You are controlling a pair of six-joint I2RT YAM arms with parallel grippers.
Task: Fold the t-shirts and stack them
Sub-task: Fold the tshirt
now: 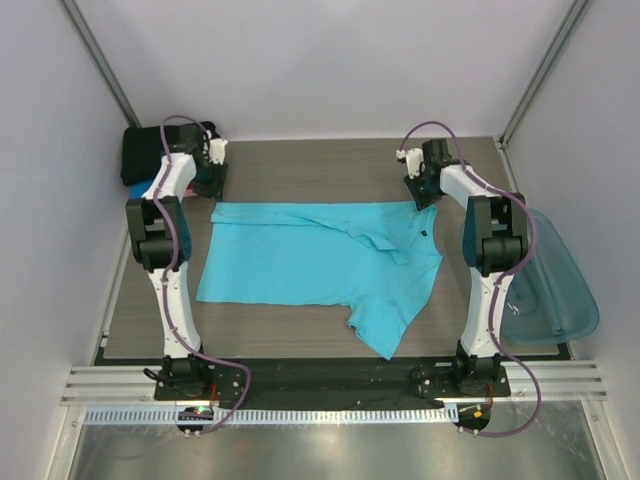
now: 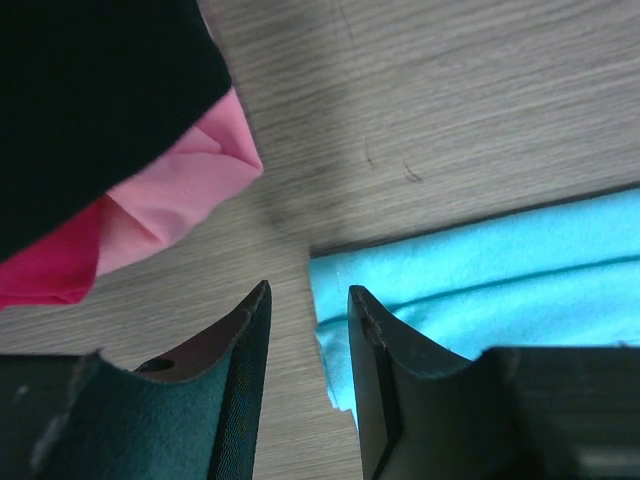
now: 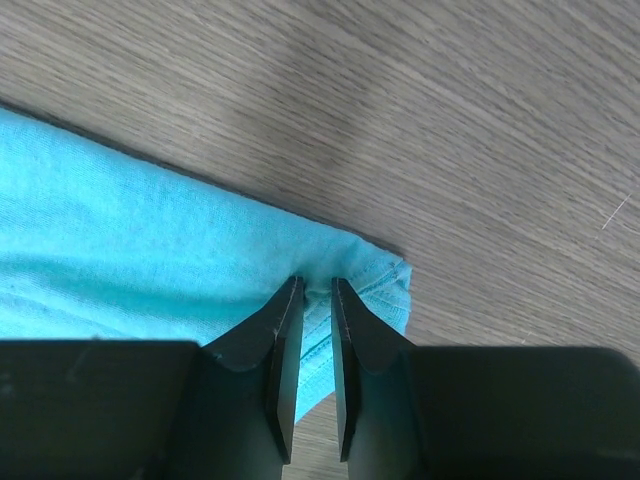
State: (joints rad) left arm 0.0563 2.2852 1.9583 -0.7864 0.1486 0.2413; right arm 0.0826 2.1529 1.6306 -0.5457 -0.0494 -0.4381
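The right gripper [image 3: 315, 285] stood slightly open at a far corner of the turquoise shirt [image 1: 300, 260], which lay spread on the wooden table [image 1: 320, 165]. The left gripper [image 2: 308, 292] stood open, empty, just beside the other far corner, near a folded black shirt [image 2: 90, 90] and a pink shirt [image 2: 185, 195].

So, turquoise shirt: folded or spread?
Spread. The turquoise shirt lies flat and wide on the table, collar and one sleeve showing, no compact fold.

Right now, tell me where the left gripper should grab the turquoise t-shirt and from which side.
Probably its far-left corner, from above: the turquoise t-shirt lies flat on the table, and that corner's edge sits just beside the open left gripper.
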